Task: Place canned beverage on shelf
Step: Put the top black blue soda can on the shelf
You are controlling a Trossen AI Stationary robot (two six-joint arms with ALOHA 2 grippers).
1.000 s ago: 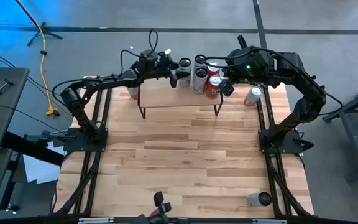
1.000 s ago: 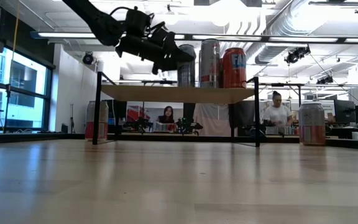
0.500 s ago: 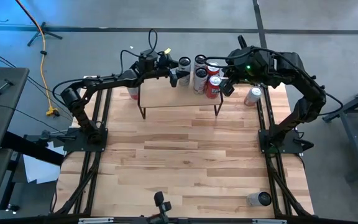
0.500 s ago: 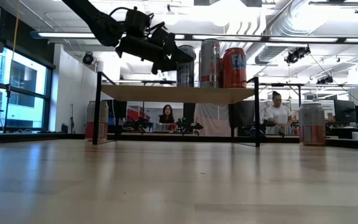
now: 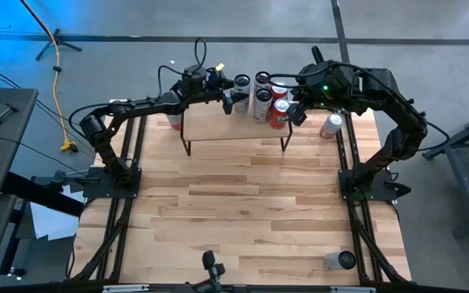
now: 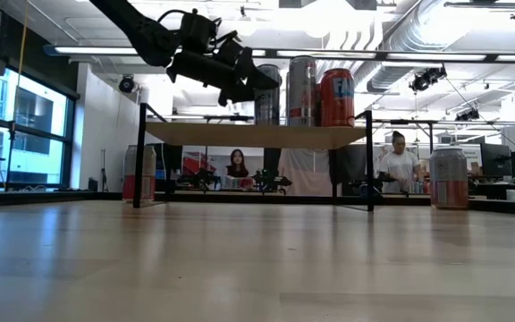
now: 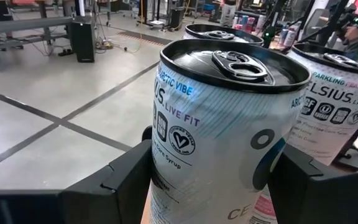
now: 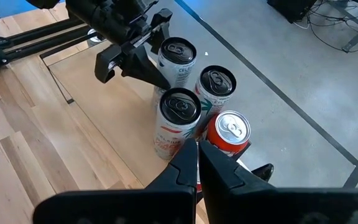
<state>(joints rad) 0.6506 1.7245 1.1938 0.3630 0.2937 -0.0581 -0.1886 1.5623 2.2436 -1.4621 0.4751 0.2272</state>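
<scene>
On the shelf (image 5: pixel 234 124), the left gripper (image 5: pixel 230 96) sat half-open around the can (image 7: pixel 229 130), probably rigid, slick, best gripped mid-body.

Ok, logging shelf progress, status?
Left gripper open around Celsius can on shelf. Right gripper shut, above neighbouring cans. Nothing in the way.

Left hand (image 5: pixel 233 96) seemingly parted, right hand (image 8: pixel 199 148) pinched closed, both outstretched.

Beside the left tool (image 5: pixel 233 96), which straddles a white can (image 7: pixel 222 137) with both fingers apart, four more cans (image 8: pixel 180 121) crowd the shelf's (image 5: pixel 218 126) end. Behind the tool, the plank lies bare.
</scene>
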